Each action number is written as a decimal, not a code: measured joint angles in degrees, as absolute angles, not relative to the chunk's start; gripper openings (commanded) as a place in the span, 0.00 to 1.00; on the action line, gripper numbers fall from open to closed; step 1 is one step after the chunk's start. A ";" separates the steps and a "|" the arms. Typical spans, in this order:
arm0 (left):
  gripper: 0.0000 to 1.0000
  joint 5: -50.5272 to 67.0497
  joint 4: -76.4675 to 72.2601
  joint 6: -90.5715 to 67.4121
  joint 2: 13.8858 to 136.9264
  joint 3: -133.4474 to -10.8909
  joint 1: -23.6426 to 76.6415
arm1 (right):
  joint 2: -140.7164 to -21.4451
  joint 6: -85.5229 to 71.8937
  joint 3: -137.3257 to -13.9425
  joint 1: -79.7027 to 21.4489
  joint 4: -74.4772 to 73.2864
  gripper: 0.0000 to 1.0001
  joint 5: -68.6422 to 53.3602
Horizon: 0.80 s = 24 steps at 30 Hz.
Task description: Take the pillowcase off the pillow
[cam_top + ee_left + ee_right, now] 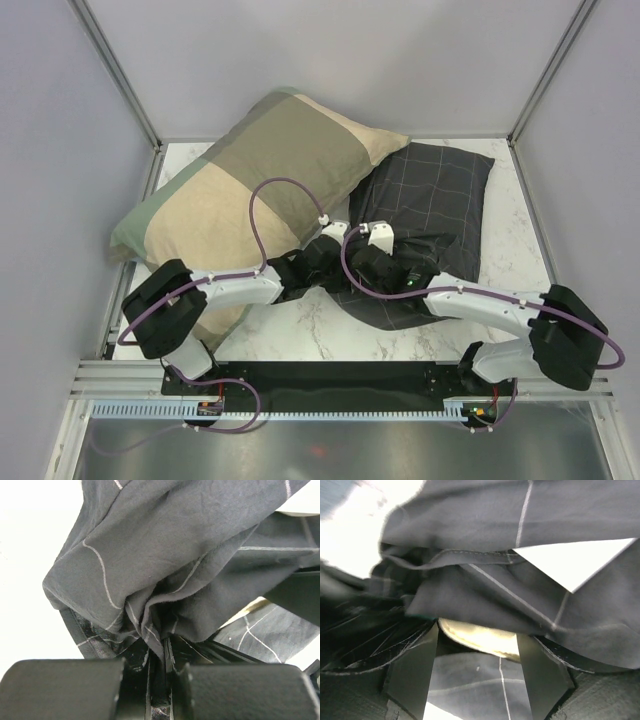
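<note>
The dark charcoal pillowcase [440, 195] with thin light grid lines lies right of centre on the table, and the pillow is almost wholly hidden inside it. My left gripper [332, 256] is at its near-left edge. In the left wrist view my left gripper [162, 652] is shut on a bunched fold of the pillowcase [175, 545]. My right gripper [372, 262] sits just right of it at the same edge. In the right wrist view my right gripper [477, 632] is open, and a cream edge of the pillow [480, 637] shows between its fingers under the pillowcase [485, 525].
A large olive-and-tan patchwork pillow [250, 180] lies at the back left, touching the pillowcase's left side. The marble table [320, 330] is enclosed by grey walls on the left, back and right. The arm bases stand at the near edge.
</note>
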State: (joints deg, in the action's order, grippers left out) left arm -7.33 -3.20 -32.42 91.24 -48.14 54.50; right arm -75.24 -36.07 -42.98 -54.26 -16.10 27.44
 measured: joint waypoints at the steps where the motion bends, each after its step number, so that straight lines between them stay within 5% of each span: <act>1: 0.02 -7.33 -3.18 -32.42 91.18 -48.12 54.52 | -76.62 -35.97 -42.98 -54.28 -15.73 0.73 27.51; 5: 0.02 -7.88 -2.48 -33.06 90.96 -47.59 54.19 | -81.30 -36.29 -42.74 -54.61 -13.61 0.73 29.19; 8: 0.02 -7.79 -2.48 -33.06 90.65 -47.42 54.26 | -82.70 -36.53 -42.22 -54.92 -12.36 0.62 30.65; 14: 0.02 -7.88 -2.74 -33.06 88.27 -46.94 54.50 | -83.74 -38.09 -41.04 -55.20 -11.20 0.00 34.59; 24: 0.02 -8.88 -3.01 -33.12 87.48 -45.34 53.74 | -76.77 -38.15 -40.51 -55.27 -16.73 0.00 34.85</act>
State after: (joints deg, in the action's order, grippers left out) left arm -8.88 -3.01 -33.12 87.48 -45.34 53.74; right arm -76.77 -38.15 -40.51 -55.27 -16.73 34.85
